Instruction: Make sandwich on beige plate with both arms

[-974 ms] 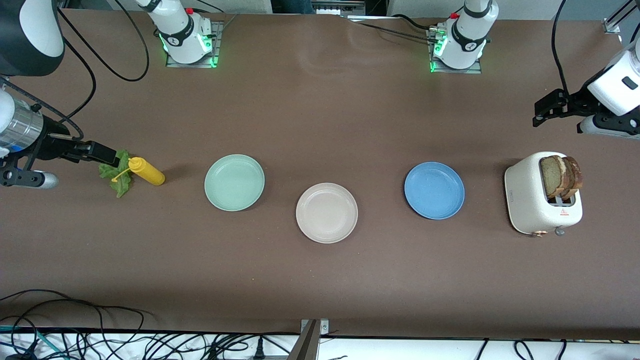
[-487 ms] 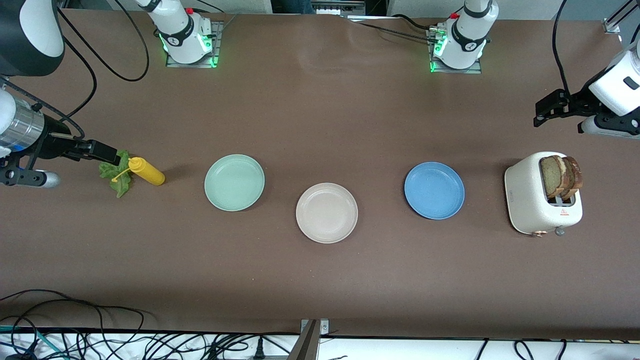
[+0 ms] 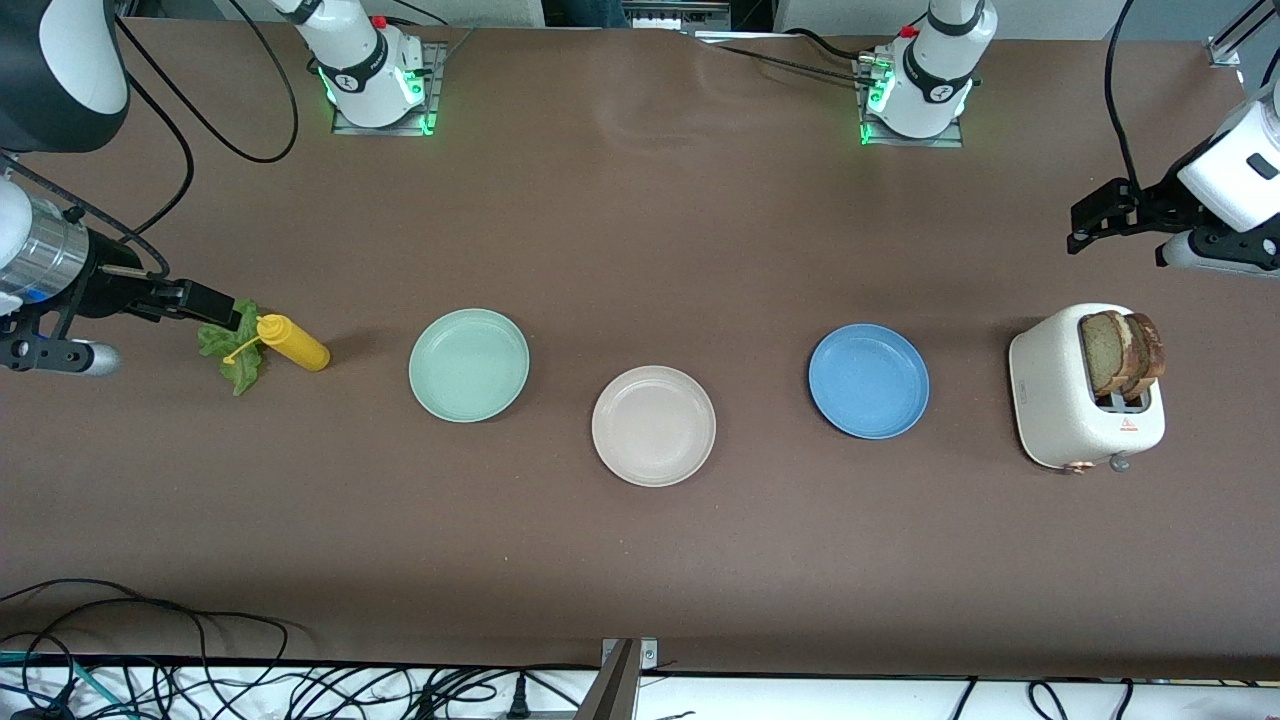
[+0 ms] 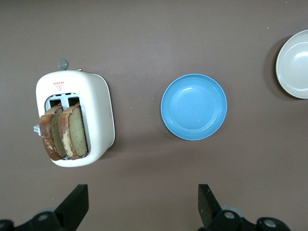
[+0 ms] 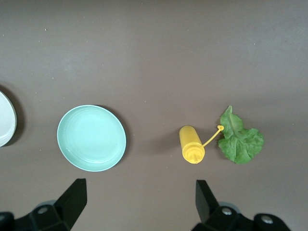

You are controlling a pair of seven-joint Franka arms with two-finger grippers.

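Nothing built yet: beige plate (image 3: 653,425) sits bare mid-surface, bread (image 3: 1120,352) in the toaster (image 3: 1070,400), lettuce (image 3: 232,350) untouched. Left claw (image 4: 142,204) above the toaster, right claw (image 5: 139,202) over lettuce, both released.

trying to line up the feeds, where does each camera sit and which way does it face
Front view: high, across the table, facing both bases; beige plate centred.
Left wrist view: looks down past left gripper, open, at toaster and blue plate.
Right wrist view: looks down past right gripper, open, at lettuce and mint-green plate.
Both wrist views catch the beige plate's edge.
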